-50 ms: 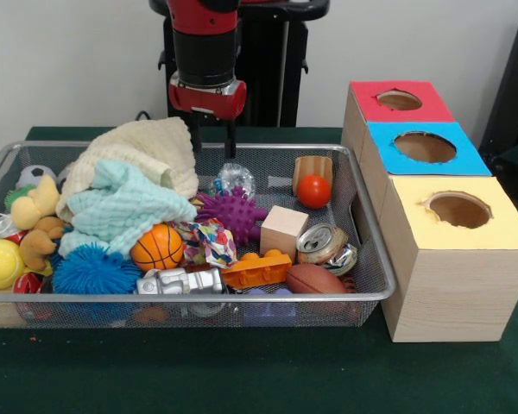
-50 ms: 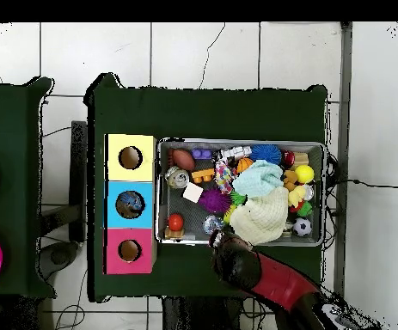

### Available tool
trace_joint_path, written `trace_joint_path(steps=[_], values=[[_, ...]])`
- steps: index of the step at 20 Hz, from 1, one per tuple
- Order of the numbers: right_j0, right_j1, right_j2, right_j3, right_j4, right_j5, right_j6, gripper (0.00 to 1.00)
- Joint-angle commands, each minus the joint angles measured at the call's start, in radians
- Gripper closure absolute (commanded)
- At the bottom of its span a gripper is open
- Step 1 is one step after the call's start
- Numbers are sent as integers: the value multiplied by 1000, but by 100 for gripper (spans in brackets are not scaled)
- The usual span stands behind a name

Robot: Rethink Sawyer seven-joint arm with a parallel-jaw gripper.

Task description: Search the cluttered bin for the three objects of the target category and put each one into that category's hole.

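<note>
The hand [image 1: 212,138] hangs vertically over the far rim of the wire bin [image 1: 373,297], its two dark fingers [image 1: 230,140] spread apart and pointing straight down, holding nothing. Which category is sought cannot be told; the balls are one likely set. The orange basketball [image 1: 158,247] lies toward the bin's near side, in front of the hand and slightly to the picture's left, beside the mint cloth [image 1: 121,210]. The small red ball [image 1: 313,191] sits to the picture's right of the hand, nearer the boxes. The red [image 1: 401,101], blue [image 1: 425,147] and yellow [image 1: 458,210] holes stand beside the bin on the tabletop [image 1: 259,371]. From above, the arm [image 2: 271,279] reaches in over the bin's base-side rim.
</note>
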Motion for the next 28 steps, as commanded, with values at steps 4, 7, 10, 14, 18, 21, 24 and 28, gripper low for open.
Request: trace_joint_path(steps=[4,7,10,14,18,21,24,28], values=[[-15,109,115,-97,18,-95,168,0],[-19,94,135,-97,23,-83,164,0],[-28,109,143,-112,21,-79,154,0],[-38,135,150,-124,16,-90,150,0],[-33,159,135,-143,12,-95,142,0],[-20,172,110,-166,13,-91,134,0],[-26,186,115,-179,0,-102,126,0],[-65,206,156,-181,-51,-176,123,0]])
